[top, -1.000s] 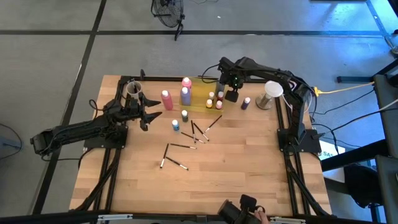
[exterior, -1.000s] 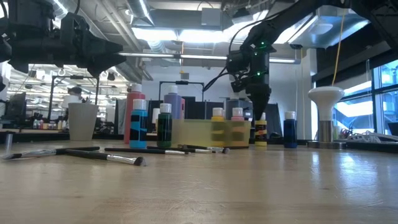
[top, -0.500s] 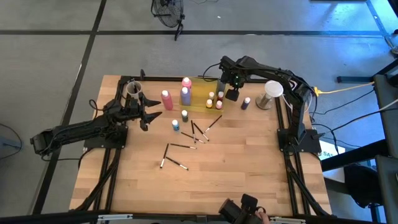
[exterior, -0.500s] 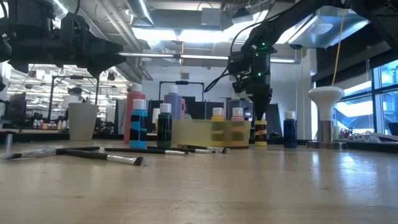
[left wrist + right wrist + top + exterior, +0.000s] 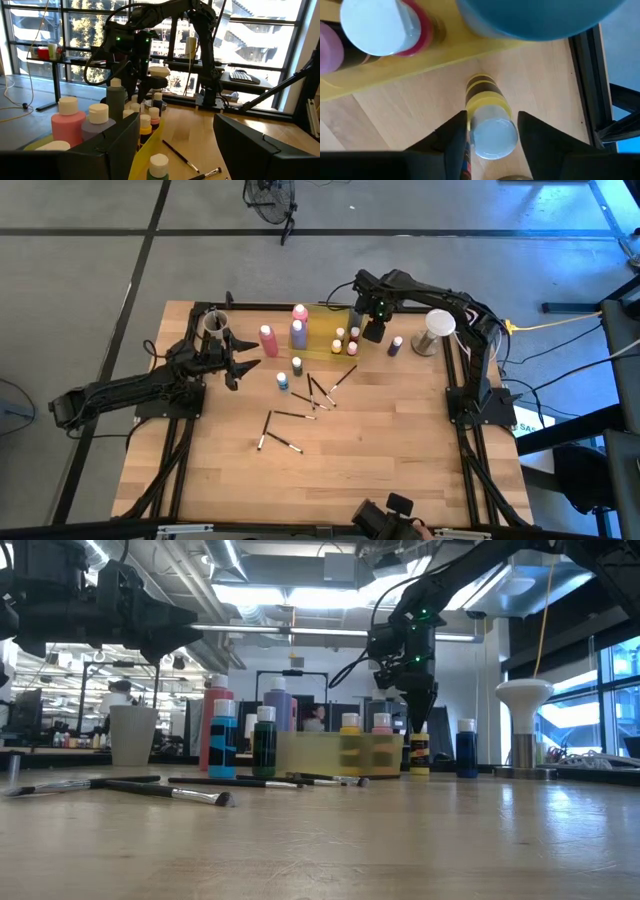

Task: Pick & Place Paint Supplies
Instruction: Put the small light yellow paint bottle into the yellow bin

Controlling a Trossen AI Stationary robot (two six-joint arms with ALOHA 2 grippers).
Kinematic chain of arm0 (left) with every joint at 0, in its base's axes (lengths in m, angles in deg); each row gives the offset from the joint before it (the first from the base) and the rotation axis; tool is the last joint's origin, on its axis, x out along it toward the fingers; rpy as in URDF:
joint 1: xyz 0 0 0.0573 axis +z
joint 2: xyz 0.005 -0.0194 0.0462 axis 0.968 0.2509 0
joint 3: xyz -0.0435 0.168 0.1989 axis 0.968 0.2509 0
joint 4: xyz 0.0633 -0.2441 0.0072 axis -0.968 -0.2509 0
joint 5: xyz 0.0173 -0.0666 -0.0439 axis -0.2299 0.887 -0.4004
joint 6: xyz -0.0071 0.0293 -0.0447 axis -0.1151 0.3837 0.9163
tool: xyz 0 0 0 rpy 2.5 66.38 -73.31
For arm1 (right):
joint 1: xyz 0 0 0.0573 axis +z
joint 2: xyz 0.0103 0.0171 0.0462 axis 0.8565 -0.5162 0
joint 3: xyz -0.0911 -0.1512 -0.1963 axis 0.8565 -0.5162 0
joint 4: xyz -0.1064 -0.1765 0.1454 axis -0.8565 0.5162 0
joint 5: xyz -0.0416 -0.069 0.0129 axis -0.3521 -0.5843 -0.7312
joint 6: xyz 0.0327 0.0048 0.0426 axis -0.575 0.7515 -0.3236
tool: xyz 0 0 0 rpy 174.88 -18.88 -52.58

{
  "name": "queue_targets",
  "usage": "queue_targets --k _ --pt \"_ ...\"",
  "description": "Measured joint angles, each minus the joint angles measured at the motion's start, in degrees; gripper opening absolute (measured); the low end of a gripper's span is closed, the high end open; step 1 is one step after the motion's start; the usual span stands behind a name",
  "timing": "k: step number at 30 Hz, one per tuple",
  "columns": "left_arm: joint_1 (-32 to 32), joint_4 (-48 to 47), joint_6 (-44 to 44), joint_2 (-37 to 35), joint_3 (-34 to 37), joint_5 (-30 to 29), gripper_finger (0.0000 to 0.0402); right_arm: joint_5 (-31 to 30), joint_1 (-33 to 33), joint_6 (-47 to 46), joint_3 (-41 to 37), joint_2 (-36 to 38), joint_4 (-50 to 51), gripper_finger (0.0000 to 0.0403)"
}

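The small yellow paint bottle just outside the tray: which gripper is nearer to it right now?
Right. The right gripper is over the yellow bottle, a finger on either side of its cap. The left gripper waits across the table by the pink bottle.

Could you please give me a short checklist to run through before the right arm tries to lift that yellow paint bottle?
1. The right gripper is over the yellow paint bottle, white cap between its fingers: ok.
2. Fingers firmly pressed on the bottle: cannot tell; they sit close on either side of the cap, contact unclear.
3. Bottle upright on the wooden table, outside the yellow tray: ok.
4. Space from neighbours: cannot tell; the tray's rim and a dark blue bottle stand near.
5. The left gripper waits open, well away, over the table's left side: ok.
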Motion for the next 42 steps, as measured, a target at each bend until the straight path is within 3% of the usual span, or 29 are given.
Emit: queue_targets --k 9,29,42 --pt "0.00 0.00 0.00 0.01 0.00 0.00 0.0249 0.02 0.00 -0.08 -0.01 0.00 0.34 0.0118" --pt "-0.02 0.00 1.99 0.01 0.00 0.00 0.0249 -1.36 0.06 -3.18 -0.05 0.41 1.81 0.0118" --pt "-0.02 0.00 4.98 -0.01 0.00 0.00 0.0249 -1.57 0.04 -4.76 3.99 0.37 6.30 0.0118"
